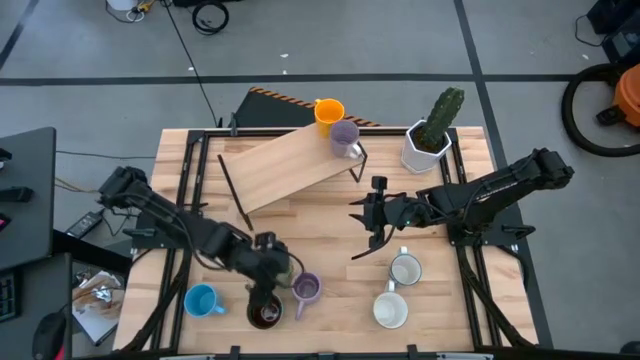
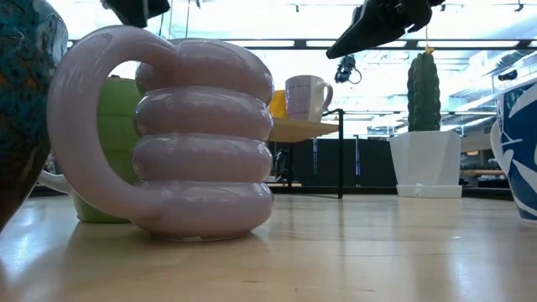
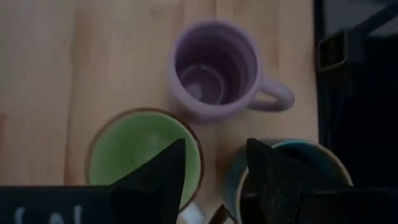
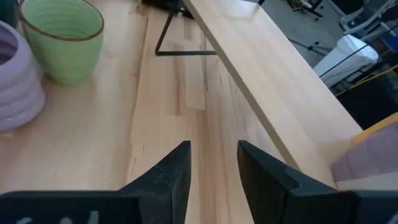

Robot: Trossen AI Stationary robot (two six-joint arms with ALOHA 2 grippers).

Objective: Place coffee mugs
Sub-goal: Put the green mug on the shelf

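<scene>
High view: left gripper (image 1: pixel 272 262) open, empty, above green mug (image 3: pixel 144 149) beside lilac mug (image 1: pixel 305 289); right gripper (image 1: pixel 368 222) open, empty, over table (image 1: pixel 320 215) centre.

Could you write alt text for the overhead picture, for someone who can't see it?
Two dark robot arms reach over a wooden table; orange mug and lilac mug sit on a raised shelf, other mugs near the front edge.
</scene>
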